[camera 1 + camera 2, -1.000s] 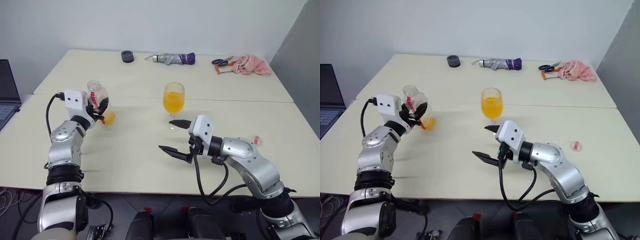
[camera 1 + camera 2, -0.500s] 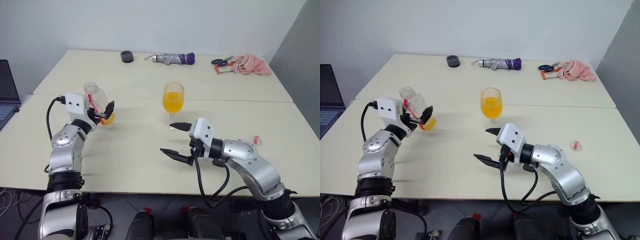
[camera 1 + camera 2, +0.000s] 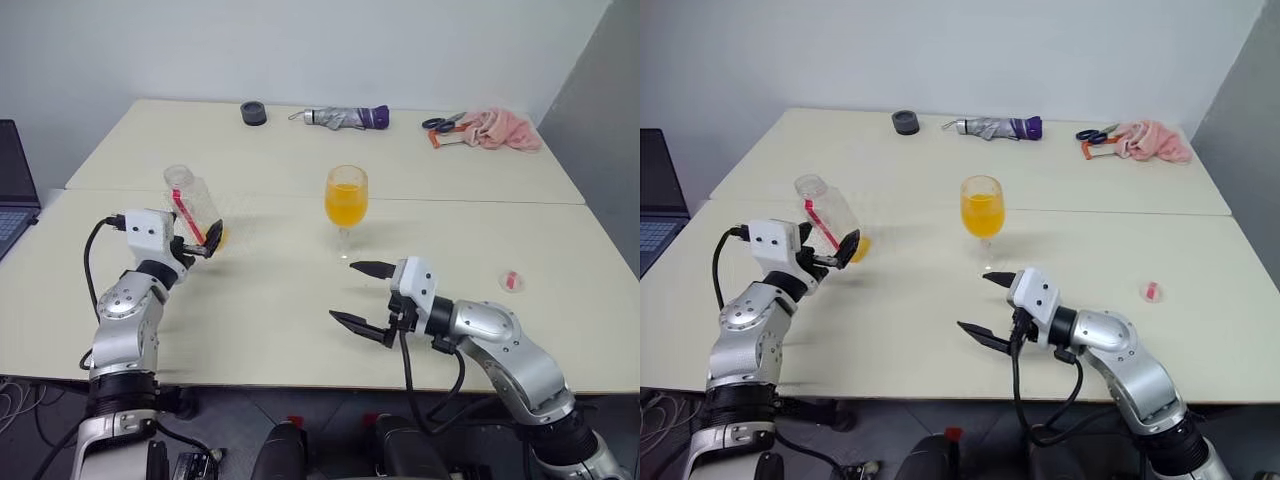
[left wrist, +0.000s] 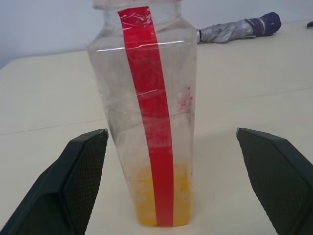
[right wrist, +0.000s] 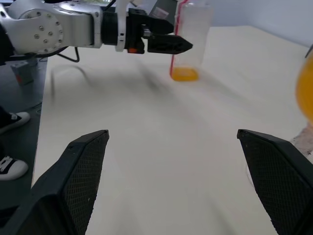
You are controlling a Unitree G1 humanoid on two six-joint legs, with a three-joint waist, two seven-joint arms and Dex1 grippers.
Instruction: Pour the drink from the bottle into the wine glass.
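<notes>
bottle (image 4: 149, 117) between open left gripper (image 4: 188, 171) fingers

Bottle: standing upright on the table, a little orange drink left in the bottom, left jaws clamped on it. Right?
Not quite. The bottle stands upright on the table with a little orange drink in the bottom, but the left gripper is not clamped on it: the left wrist view shows its jaws spread wide, clear of both sides.

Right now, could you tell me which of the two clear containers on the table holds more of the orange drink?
The wine glass at the table's middle; the bottle has just a little at its bottom.
</notes>
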